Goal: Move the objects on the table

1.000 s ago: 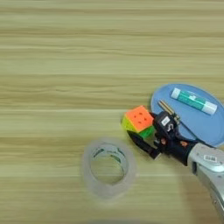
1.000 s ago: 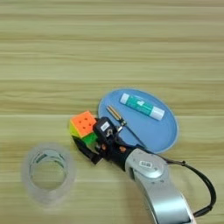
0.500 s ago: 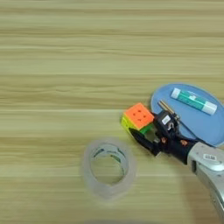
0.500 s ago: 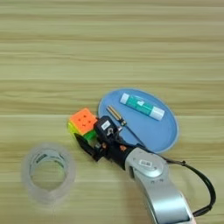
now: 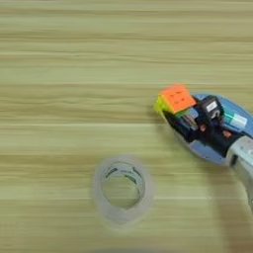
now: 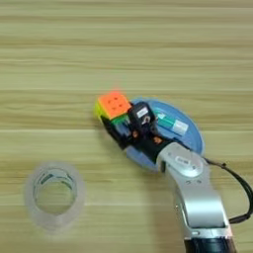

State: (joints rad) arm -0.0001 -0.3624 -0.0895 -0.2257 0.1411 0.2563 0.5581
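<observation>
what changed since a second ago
The right gripper, jaws shut on the puzzle cube, has carried it up the picture, to the blue plate's left rim. The glue stick stays on the plate, the tape roll stays put.

Light wooden tabletop (image 6: 59,59) with two things resting on it.
A clear tape roll (image 6: 53,195) lies flat toward the near left corner; a blue oval plate (image 6: 195,136) sits right of centre.

There's a clear tape roll (image 6: 54,195) lying flat near the front left. A blue plate (image 6: 193,136) sits off to the right — well apart from it.
</observation>
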